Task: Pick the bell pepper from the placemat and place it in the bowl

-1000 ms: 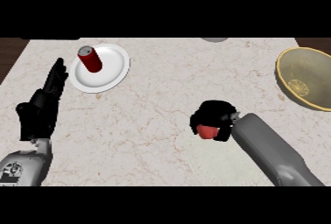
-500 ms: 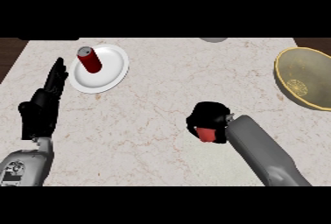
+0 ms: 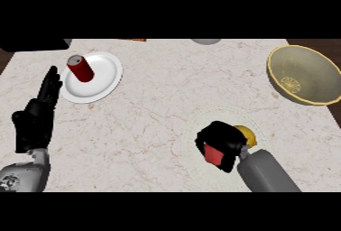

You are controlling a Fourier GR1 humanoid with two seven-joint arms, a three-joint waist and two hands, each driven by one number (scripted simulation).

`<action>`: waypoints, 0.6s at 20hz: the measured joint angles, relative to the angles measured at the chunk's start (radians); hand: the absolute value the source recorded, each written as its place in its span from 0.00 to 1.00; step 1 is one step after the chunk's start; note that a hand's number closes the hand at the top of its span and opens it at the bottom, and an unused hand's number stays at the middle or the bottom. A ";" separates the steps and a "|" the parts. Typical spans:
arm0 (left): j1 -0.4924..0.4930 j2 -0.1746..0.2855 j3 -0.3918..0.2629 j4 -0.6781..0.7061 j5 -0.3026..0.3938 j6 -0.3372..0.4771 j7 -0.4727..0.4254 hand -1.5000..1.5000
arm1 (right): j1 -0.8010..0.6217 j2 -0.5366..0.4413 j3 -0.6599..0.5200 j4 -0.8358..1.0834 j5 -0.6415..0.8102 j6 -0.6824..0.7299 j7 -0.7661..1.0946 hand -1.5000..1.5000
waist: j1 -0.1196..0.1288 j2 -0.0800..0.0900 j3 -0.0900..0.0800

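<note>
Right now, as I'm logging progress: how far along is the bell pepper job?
Done: the right robot hand is curled round the red bell pepper, over the pale placemat. In hand: the pepper; whether it is lifted cannot be told. Left: carrying it to the bowl at the upper right, which holds no pepper, and releasing it. The left robot hand rests open at the left edge.

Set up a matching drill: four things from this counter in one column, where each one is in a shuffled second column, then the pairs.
1 can
2 bowl
3 bell pepper
4 left robot hand

A in the curled right robot hand
B open, by the left edge of the counter
C on the white plate
D by the counter's right edge

Pairs: 1-C, 2-D, 3-A, 4-B
</note>
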 measured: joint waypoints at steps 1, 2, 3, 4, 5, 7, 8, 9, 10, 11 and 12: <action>0.002 0.008 0.010 0.002 0.005 -0.005 -0.003 0.50 | 0.042 0.015 -0.012 -0.042 -0.014 -0.004 0.035 1.00 | -0.005 0.000 0.000; 0.007 0.010 0.010 -0.001 0.005 -0.007 0.002 0.50 | 0.088 0.030 -0.023 -0.084 -0.032 -0.008 0.062 1.00 | -0.009 -0.001 0.000; 0.011 0.014 0.016 -0.005 0.010 -0.009 0.004 0.50 | 0.131 0.049 -0.035 -0.130 -0.053 -0.017 0.086 1.00 | -0.013 -0.001 0.001; 0.008 0.014 0.018 -0.006 0.010 -0.008 0.010 0.50 | 0.173 0.067 -0.047 -0.176 -0.077 -0.024 0.103 1.00 | -0.018 0.000 0.002; 0.015 0.019 0.021 -0.011 0.011 -0.011 0.011 0.50 | 0.213 0.083 -0.058 -0.229 -0.101 -0.028 0.120 1.00 | -0.021 -0.001 0.002; 0.016 0.024 0.029 -0.009 0.015 -0.015 0.008 0.50 | 0.275 0.103 -0.087 -0.349 -0.147 -0.029 0.156 1.00 | -0.021 0.001 0.003; 0.019 0.019 0.025 -0.010 0.014 -0.013 0.007 0.50 | 0.307 0.117 -0.091 -0.413 -0.167 -0.030 0.183 1.00 | -0.020 0.002 0.003; 0.015 0.015 0.024 -0.010 0.012 -0.009 0.008 0.50 | 0.334 0.128 -0.100 -0.477 -0.187 -0.031 0.212 1.00 | -0.019 0.003 0.003; 0.019 0.019 0.027 -0.013 0.017 -0.015 0.005 0.50 | 0.360 0.136 -0.112 -0.543 -0.205 -0.032 0.240 1.00 | -0.016 0.004 0.003; 0.020 0.017 0.027 -0.011 0.018 -0.016 0.001 0.50 | 0.389 0.136 -0.131 -0.610 -0.223 -0.028 0.263 1.00 | -0.015 0.005 0.003; 0.021 0.016 0.024 -0.018 0.019 -0.018 0.003 0.50 | 0.423 0.133 -0.146 -0.680 -0.235 -0.021 0.290 1.00 | -0.010 0.006 0.003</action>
